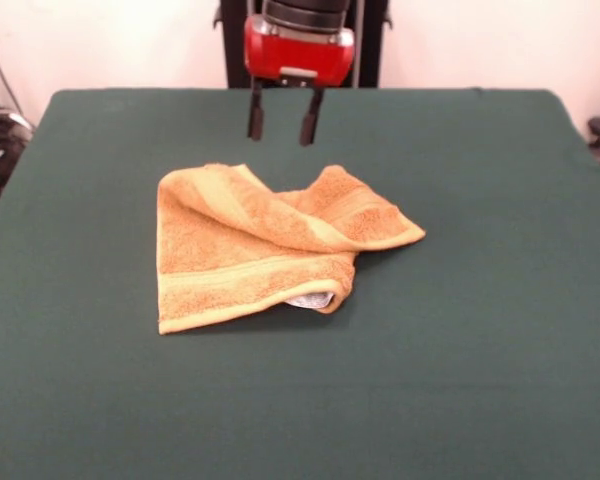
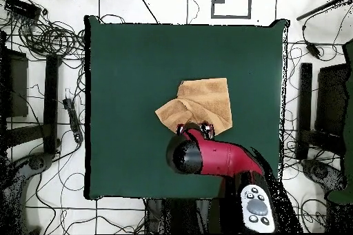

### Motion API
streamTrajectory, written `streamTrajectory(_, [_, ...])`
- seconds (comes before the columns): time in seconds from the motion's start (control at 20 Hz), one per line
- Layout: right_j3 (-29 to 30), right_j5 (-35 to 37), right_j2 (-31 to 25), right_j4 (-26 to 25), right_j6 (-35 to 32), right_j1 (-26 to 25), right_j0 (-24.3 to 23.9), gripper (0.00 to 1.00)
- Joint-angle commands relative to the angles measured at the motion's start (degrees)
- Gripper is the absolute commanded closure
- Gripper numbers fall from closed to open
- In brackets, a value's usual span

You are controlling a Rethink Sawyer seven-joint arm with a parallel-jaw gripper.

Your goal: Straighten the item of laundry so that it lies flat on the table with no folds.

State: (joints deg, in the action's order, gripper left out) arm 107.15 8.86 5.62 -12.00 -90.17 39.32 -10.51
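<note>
The orange-tan towel [image 1: 270, 245] lies crumpled near the middle of the green table [image 1: 480, 330]. Its right part is folded over in a diagonal flap, and a small white tag [image 1: 310, 299] peeks out under the front fold. In the overhead view the towel [image 2: 203, 101] shows with one corner folded toward the arm. My gripper [image 1: 279, 122] hangs above the table just behind the towel's far edge, open and empty, its two dark fingers [image 1: 255, 122] apart. In the overhead view the red arm [image 2: 220, 158] covers the gripper and the towel's nearest edge.
Cables and stands [image 2: 48, 74] lie on the floor around the table. The robot pedestal [image 1: 300, 40] stands at the table's far side.
</note>
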Motion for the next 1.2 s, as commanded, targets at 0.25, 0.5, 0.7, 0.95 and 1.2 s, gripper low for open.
streamTrajectory(0.25, [-4.9, -0.6, -3.8, 3.8, -11.6, -6.7, 6.6, 0.00])
streamTrajectory(0.5, [-4.4, 1.0, -2.8, 6.3, -13.2, -6.4, 7.5, 0.00])
streamTrajectory(0.7, [-8.8, 3.5, -2.3, 2.7, -7.0, -7.1, 8.1, 0.00])
streamTrajectory(0.95, [-12.7, 8.2, -3.0, -0.6, -0.9, -7.4, 6.7, 0.00])
streamTrajectory(1.2, [-12.7, 8.8, -3.3, -2.8, 0.8, -6.6, 5.3, 0.00])
